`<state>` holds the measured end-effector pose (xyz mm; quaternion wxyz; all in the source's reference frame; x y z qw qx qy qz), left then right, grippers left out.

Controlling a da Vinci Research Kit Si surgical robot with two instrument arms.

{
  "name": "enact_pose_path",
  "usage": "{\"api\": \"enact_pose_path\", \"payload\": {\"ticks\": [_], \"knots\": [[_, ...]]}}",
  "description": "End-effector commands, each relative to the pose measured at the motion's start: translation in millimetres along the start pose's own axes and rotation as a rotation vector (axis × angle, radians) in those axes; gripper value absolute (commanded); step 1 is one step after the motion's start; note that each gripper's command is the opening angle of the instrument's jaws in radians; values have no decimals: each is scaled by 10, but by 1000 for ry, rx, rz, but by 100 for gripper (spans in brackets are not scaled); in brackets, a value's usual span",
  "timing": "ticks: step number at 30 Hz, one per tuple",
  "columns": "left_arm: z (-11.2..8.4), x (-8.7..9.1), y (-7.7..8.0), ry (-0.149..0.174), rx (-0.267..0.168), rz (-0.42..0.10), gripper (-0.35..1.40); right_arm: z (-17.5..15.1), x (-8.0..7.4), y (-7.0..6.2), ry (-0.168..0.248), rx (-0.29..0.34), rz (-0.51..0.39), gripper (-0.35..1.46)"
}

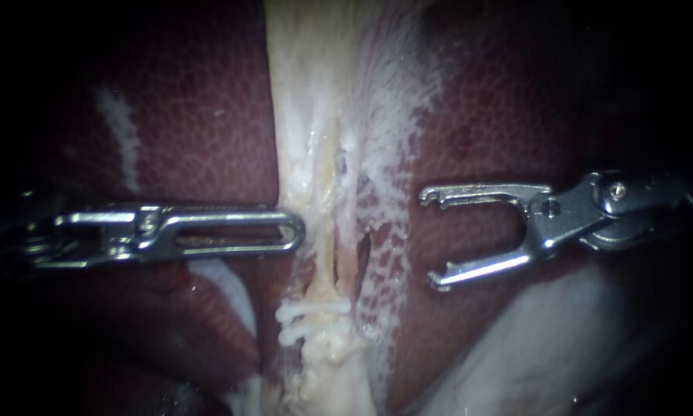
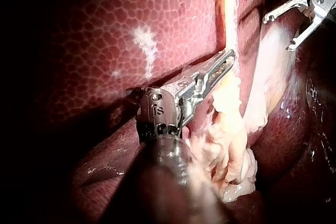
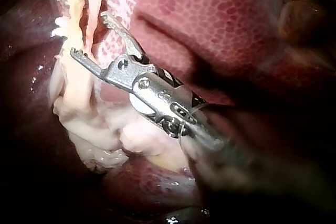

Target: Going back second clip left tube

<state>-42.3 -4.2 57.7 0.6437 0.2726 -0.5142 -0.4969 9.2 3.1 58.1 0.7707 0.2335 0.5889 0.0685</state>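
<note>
The left tube [image 1: 327, 262] runs down the pale band of tissue between the liver [image 1: 192, 115] lobes. I cannot pick out a clip on it for certain. My right instrument [image 1: 431, 239] stands clear to the tube's right, its jaws wide apart and empty, so I judge the retreat nearly done. My left instrument [image 1: 296, 231] sits just left of the tube, its jaws closed on the tissue at the tube's left edge.

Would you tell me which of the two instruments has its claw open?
The right instrument, entering from the right: a wide gap shows between its hooked tips, gripping nothing. The left instrument is shut.
</note>
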Motion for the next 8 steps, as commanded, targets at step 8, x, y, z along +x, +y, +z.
{"api": "enact_pose_path", "payload": {"ticks": [8], "knots": [[-1, 0, 0, 1, 0, 0, -35, -1, 0, 0, 0, 0, 0, 60]]}}
